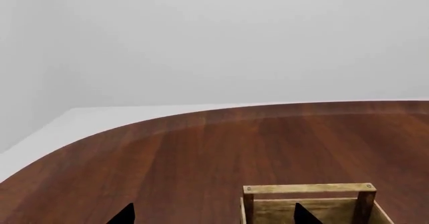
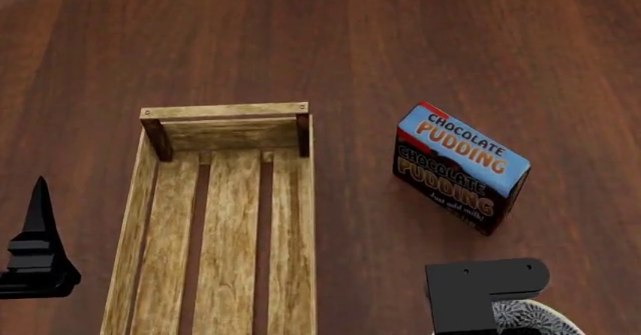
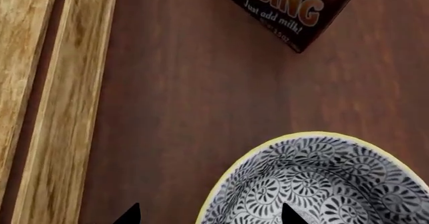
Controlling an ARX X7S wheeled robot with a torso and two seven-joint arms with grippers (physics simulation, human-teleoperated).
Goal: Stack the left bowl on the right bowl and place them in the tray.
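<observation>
A bowl (image 3: pixel 322 184) with a black-and-white leaf pattern and a yellow rim sits on the table; in the head view only its edge (image 2: pixel 536 318) shows at the bottom right. No second bowl shows, so I cannot tell whether this is the left or the right one. My right gripper (image 3: pixel 209 216) is open and straddles the bowl's rim, one fingertip inside and one outside. The tray (image 2: pixel 221 200), a light wooden crate with a slatted bottom, lies empty left of centre. My left gripper (image 1: pixel 214 216) is open to the left of the tray, holding nothing.
A chocolate pudding box (image 2: pixel 458 168) stands right of the tray, just beyond the bowl. The dark wooden table (image 1: pixel 201 153) has a curved far edge with a pale wall behind it. My left arm (image 2: pixel 35 256) is at the tray's left side.
</observation>
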